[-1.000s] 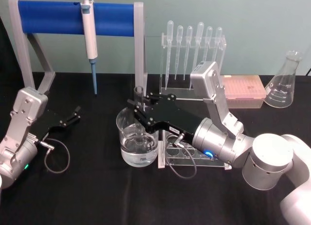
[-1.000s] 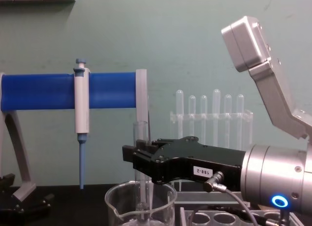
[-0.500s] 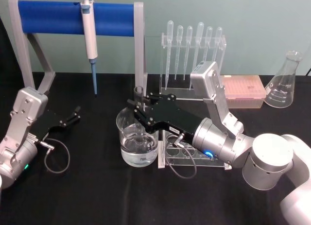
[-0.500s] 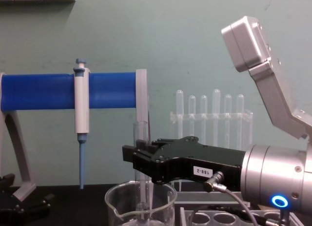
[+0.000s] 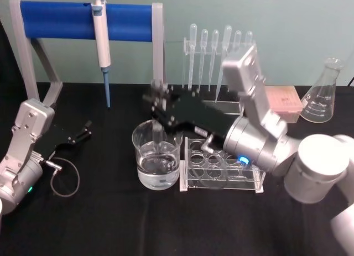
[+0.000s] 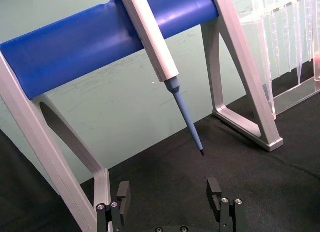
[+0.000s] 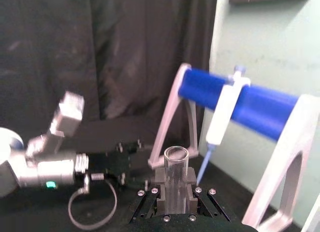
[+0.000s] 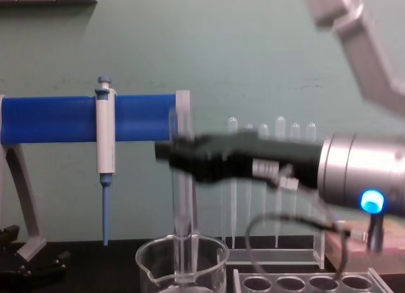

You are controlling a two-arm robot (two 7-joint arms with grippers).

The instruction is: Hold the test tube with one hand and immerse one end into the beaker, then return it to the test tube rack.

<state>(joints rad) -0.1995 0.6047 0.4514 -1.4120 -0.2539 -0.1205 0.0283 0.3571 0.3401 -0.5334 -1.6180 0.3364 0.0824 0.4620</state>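
Note:
My right gripper (image 5: 156,103) hovers above the beaker (image 5: 145,162), shut on the test tube (image 5: 159,135). The tube hangs upright, its upper part clamped between the black fingers (image 7: 192,184). In the chest view the test tube (image 8: 182,204) reaches down to the mouth of the beaker (image 8: 152,268), with its round lower end just inside the rim. The beaker holds clear liquid. The right wrist view looks down on the open rim of the test tube (image 7: 176,157). My left gripper (image 5: 80,135) rests open on the black table at the left, with nothing between its fingers (image 6: 216,188).
A blue-barred stand (image 5: 55,21) holding a micropipette (image 5: 101,35) stands behind. A pipette rack (image 5: 213,43), a pink box (image 5: 283,104) and a flask (image 5: 322,93) sit at the back right. A clear rack with round holes (image 5: 221,168) lies right of the beaker.
My right gripper has risen and pulled back a little, lifting the test tube up out of the liquid toward the beaker's rim. The left arm has stayed still.

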